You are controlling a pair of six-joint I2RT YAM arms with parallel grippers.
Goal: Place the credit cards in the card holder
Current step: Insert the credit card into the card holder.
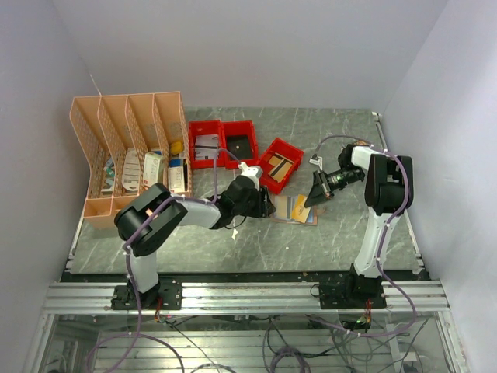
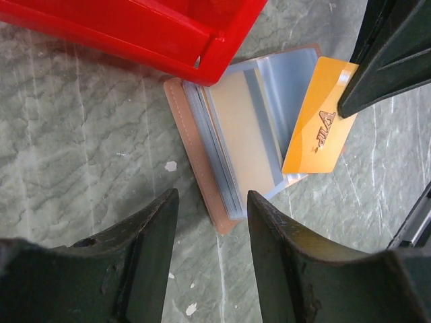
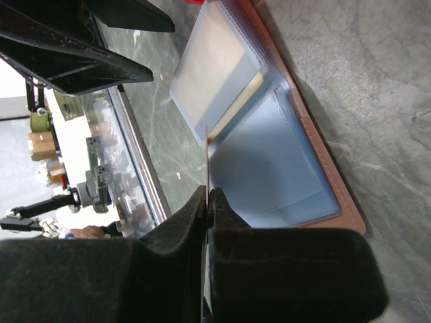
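Note:
The card holder point(image 2: 202, 155) lies unfolded on the table, tan-brown with a stack of clear sleeves; in the top view the card holder point(image 1: 289, 208) is at mid-table. A tan card point(image 2: 246, 124) sits inside one sleeve. My right gripper point(image 3: 209, 192) is shut on an orange-gold credit card point(image 2: 320, 124), which I see edge-on in the right wrist view, tilted over the holder's right sleeves point(image 3: 276, 161). My left gripper point(image 2: 210, 202) is open, its fingertips on either side of the holder's near corner and gripping nothing.
A red bin point(image 2: 135, 27) touches the holder's far edge. Two more red bins point(image 1: 224, 142) stand behind it, and a peach desk organizer point(image 1: 132, 151) at the back left. A rail runs along the table's near edge point(image 1: 248, 295).

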